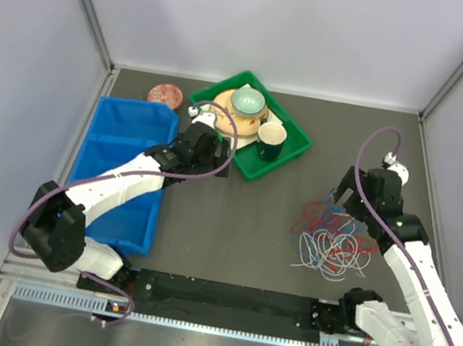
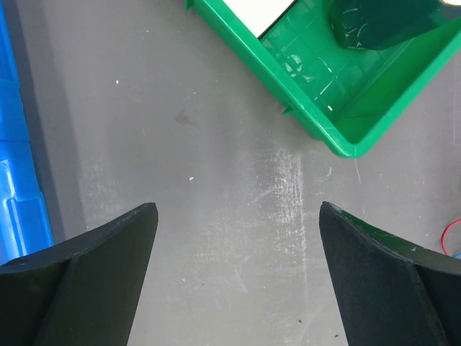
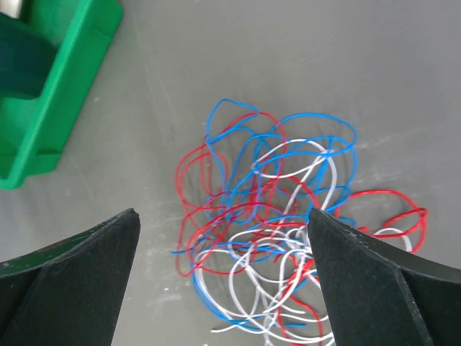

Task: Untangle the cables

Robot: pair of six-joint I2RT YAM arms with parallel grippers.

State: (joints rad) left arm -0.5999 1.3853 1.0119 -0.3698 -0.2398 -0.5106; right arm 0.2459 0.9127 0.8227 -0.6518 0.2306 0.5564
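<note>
Table (image 1: 231, 227) is carrying a blue bin (image 1: 122, 131) at nine o'clock and a green tray (image 1: 298, 149) at twelve. Tangled red, blue and white cables (image 1: 334, 239) are lying at four o'clock. Right gripper (image 3: 223, 213) is hovering over them, fingers wide apart; left gripper (image 2: 238, 209) is gaping beside the tray.

Thin tangled cables (image 3: 253, 210): red, white and blue strands. Rectangular plastic tray (image 2: 317, 122): green; rectangular plastic bin (image 1: 134, 116): blue.

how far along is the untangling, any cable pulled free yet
Done: nothing; the red, white and blue cables lie in one knotted pile. In hand: nothing is held; the right gripper hangs open over the pile, and the left gripper is open over the table by the green tray. Left: separating all three.
</note>
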